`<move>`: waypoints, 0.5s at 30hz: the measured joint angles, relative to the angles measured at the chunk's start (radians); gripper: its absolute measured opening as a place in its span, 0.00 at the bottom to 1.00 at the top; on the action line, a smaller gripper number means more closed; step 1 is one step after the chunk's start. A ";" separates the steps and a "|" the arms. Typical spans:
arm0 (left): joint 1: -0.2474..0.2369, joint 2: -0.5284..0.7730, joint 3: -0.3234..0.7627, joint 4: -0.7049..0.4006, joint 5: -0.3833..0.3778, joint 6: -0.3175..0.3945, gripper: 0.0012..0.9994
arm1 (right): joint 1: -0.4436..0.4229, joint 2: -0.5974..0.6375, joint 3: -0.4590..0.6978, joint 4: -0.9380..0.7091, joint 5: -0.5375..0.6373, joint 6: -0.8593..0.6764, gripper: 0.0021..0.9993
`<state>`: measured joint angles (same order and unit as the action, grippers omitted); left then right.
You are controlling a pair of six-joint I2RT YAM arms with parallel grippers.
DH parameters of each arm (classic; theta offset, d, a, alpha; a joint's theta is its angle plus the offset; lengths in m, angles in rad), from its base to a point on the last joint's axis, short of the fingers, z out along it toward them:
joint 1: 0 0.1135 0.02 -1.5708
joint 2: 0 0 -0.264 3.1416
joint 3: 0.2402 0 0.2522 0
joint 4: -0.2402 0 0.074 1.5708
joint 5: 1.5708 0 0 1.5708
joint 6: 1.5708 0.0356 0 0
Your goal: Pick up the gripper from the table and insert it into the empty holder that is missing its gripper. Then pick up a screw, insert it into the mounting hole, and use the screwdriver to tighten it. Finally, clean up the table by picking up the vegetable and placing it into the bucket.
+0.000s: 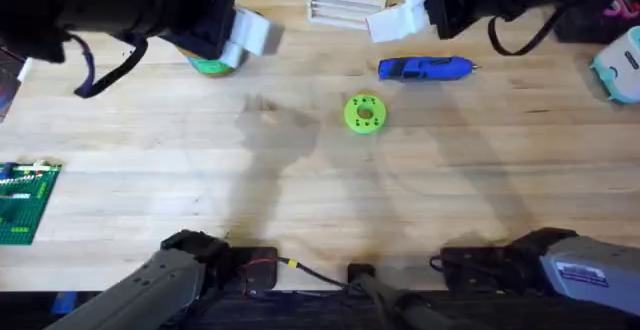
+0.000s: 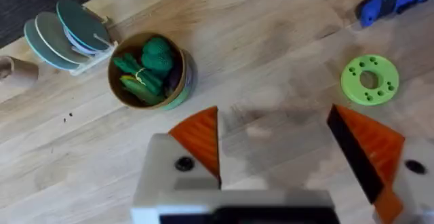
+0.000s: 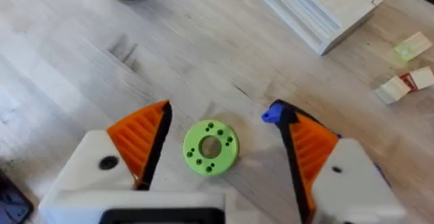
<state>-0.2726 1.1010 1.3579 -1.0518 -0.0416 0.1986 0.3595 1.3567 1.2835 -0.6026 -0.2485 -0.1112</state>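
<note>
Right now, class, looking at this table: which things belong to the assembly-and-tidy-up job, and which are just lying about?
Part of the job:
- screwdriver, blue handle
- bucket, holding the green vegetable
- left gripper and right gripper, both open
- lime-green disc with holes

Just lying about:
- wooden slotted block
- green brick plate
- stack of round discs
</note>
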 joint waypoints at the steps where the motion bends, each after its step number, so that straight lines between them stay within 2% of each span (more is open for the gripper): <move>1: 0.000 -0.006 0.000 -0.001 0.000 -0.001 0.96 | -0.002 -0.001 0.004 -0.010 0.000 0.000 0.99; 3: 0.000 -0.017 0.000 -0.001 0.000 0.001 0.99 | -0.003 -0.007 0.005 -0.023 0.000 0.000 1.00; 15: 0.000 -0.022 0.000 -0.004 0.000 0.004 1.00 | -0.004 -0.060 0.006 -0.042 0.000 0.000 0.99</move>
<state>-0.2726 1.0790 1.3579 -1.0554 -0.0418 0.2024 0.3557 1.2964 1.2900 -0.6448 -0.2485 -0.1112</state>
